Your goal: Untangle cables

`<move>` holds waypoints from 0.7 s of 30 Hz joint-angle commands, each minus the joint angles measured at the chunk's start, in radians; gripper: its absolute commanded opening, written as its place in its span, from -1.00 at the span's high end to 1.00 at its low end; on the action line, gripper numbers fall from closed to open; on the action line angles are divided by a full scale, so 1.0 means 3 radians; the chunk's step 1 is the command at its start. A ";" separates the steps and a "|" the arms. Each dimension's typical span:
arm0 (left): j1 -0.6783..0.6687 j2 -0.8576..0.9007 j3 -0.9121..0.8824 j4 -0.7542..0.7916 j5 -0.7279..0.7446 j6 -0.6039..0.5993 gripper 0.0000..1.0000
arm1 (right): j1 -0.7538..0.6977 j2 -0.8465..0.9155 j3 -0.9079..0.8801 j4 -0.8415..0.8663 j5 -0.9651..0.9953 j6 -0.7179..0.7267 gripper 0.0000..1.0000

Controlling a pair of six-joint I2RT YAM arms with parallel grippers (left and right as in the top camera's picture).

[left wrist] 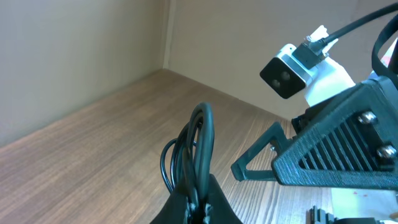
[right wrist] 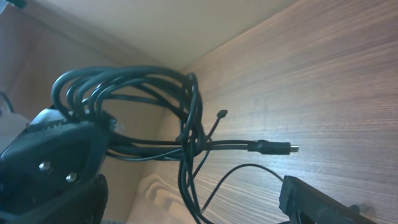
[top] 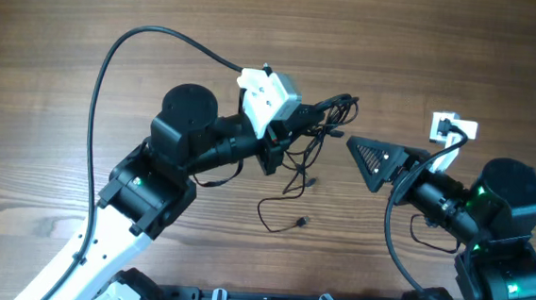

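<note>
The left jaws are clamped tight on the cables (top: 332, 112) and hold the coiled bundle up off the table (top: 445, 49) near its middle. In the left wrist view several loops stand above the grip, and in the overhead view one loose strand (top: 278, 207) trails down. The right jaws stand wide and hold nothing, pointed at the bundle from just beside it. In the right wrist view a plug (right wrist: 273, 147) sticks out toward them. The main risk, as I judge it, is that the right jaws close on more than one cord. The strands run together and cross at a tight pinch below the loops, so a bite there would drag the whole bundle and cinch the crossing harder instead of freeing one cord. Pulling on the plug alone looks safer, but it is thin and hangs in the air, so the jaws could miss it or knock it aside. A hard tug against the left grip could strain the plug, or slip the coil out and drop it in a fresh heap. The two sets of jaws are also close together, so the right tips could strike the left ones or snag the loose strand on the way in.
</note>
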 commanded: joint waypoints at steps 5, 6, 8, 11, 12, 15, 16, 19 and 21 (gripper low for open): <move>-0.0009 -0.0013 0.0024 0.0052 0.0500 0.0175 0.92 | 0.0004 0.0009 0.0043 0.0017 0.0150 0.0000 -0.82; -0.0009 -0.0013 0.0024 0.0053 0.0533 0.0174 0.92 | 0.0004 0.0008 0.0043 0.0018 0.0201 -0.0001 -0.82; -0.0009 -0.0014 0.0024 0.0057 0.0575 0.0161 0.92 | 0.0004 0.0008 0.0043 0.0018 0.0243 -0.0005 -0.82; -0.0009 -0.0014 0.0024 0.0097 0.0779 0.0160 0.92 | 0.0004 0.0008 0.0043 0.0036 0.0323 -0.0158 -0.81; -0.0009 -0.0014 0.0024 0.0109 0.0778 0.0116 0.92 | 0.0004 0.0008 0.0043 0.0041 0.0324 -0.0312 -0.80; -0.0010 -0.0013 0.0024 0.0266 0.0816 -0.0121 0.92 | 0.0004 0.0008 0.0043 0.0045 0.0319 -0.0980 -0.80; -0.0010 -0.0013 0.0024 0.0324 0.0821 -0.0235 0.92 | 0.0005 0.0008 0.0043 0.0052 0.0309 -0.1174 -0.80; -0.0010 -0.0013 0.0024 0.0343 0.0971 -0.0280 0.92 | 0.0005 0.0008 0.0043 0.0217 0.0099 -0.1249 -0.73; -0.0036 -0.0013 0.0024 0.0345 0.1041 -0.0294 0.92 | 0.0005 0.0009 0.0043 0.0350 0.0033 -0.1249 -0.53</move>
